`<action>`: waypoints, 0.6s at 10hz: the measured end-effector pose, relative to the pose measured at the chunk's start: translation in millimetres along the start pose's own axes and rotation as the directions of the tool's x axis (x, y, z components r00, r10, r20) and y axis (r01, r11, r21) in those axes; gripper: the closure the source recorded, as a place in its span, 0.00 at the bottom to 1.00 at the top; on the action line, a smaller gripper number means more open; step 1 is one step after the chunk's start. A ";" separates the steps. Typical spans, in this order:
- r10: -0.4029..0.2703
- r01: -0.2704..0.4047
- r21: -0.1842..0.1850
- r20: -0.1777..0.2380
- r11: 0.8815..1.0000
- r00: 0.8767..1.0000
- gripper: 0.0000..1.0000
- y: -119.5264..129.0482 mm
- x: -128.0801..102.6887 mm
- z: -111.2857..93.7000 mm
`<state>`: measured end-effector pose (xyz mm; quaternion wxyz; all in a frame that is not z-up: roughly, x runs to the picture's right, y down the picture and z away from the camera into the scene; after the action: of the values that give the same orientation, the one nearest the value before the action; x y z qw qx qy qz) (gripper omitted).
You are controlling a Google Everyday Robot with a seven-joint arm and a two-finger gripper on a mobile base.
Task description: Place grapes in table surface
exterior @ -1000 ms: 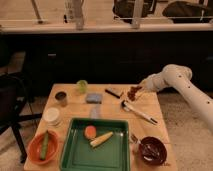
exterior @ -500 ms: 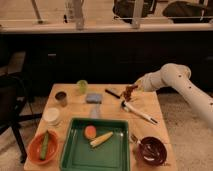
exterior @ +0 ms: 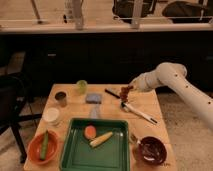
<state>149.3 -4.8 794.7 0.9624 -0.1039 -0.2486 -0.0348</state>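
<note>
A dark cabinet front under a pale ledge stands behind, a black chair at left, speckled floor.

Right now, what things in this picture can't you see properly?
- Camera view: the gripper, above the table's back right part, is shut on the grapes. They are too small to tell if they touch the table surface.
- Dark cup: its wall hides the inside.
- Robot arm: cut off by the right edge.
</note>
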 end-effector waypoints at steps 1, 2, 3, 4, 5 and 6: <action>-0.011 0.011 -0.013 0.005 1.000 1.000 1.00 0.1 -8.1 6.8; -0.020 0.020 -0.028 0.010 0.999 1.000 1.00 0.8 -15.7 15.3; -0.030 0.031 -0.045 0.016 0.998 0.999 1.00 2.2 -23.7 25.5; -0.035 0.036 -0.055 0.019 0.998 0.999 1.00 3.9 -27.7 32.2; -0.037 0.038 -0.062 0.020 0.997 0.999 1.00 6.9 -32.2 41.1; -0.035 0.036 -0.061 0.011 0.997 0.999 1.00 10.4 -35.3 51.3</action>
<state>95.5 17.1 819.6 0.9568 -0.1290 -0.2538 -0.0589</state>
